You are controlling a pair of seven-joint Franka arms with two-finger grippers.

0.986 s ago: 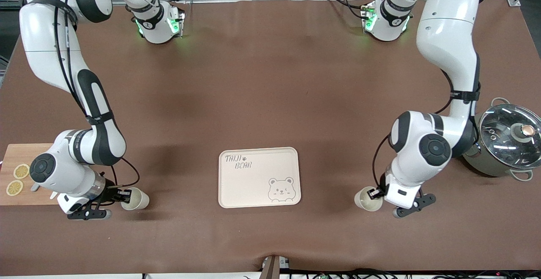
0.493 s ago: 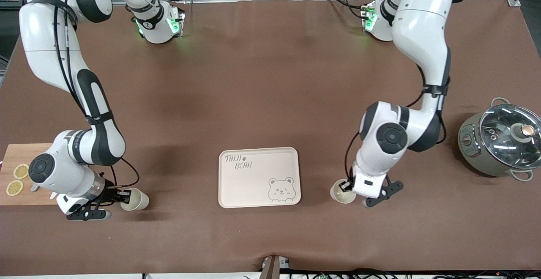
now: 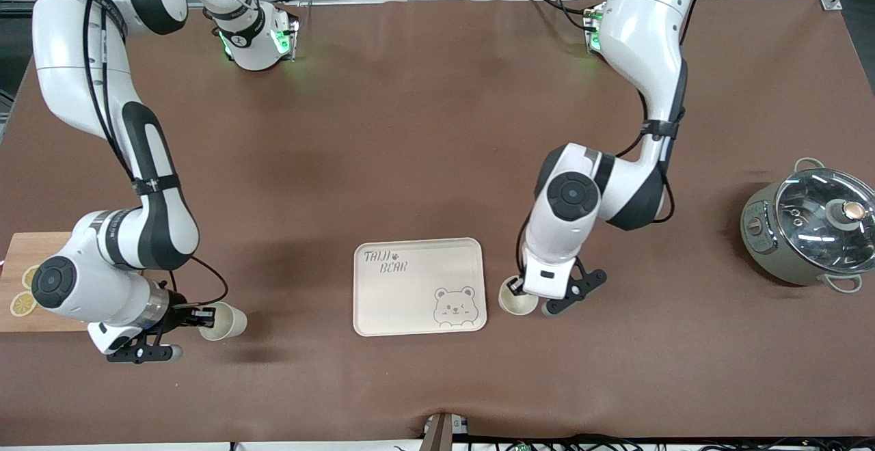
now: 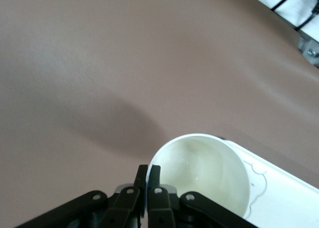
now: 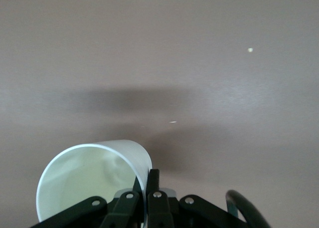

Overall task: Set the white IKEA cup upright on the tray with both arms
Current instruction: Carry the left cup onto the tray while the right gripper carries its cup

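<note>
— Brown cloth (image 3: 424, 130) spreads under us; our left gripper (image 3: 517, 288) pinches a white cup's (image 3: 515, 299) rim just beside the tray (image 3: 418, 285). We'd carry it level over the rim before lowering.

— Right gripper (image 3: 195, 314) clamps a second cup (image 3: 223, 321) near the cutting board (image 3: 20, 246), elbow folded low.
</note>
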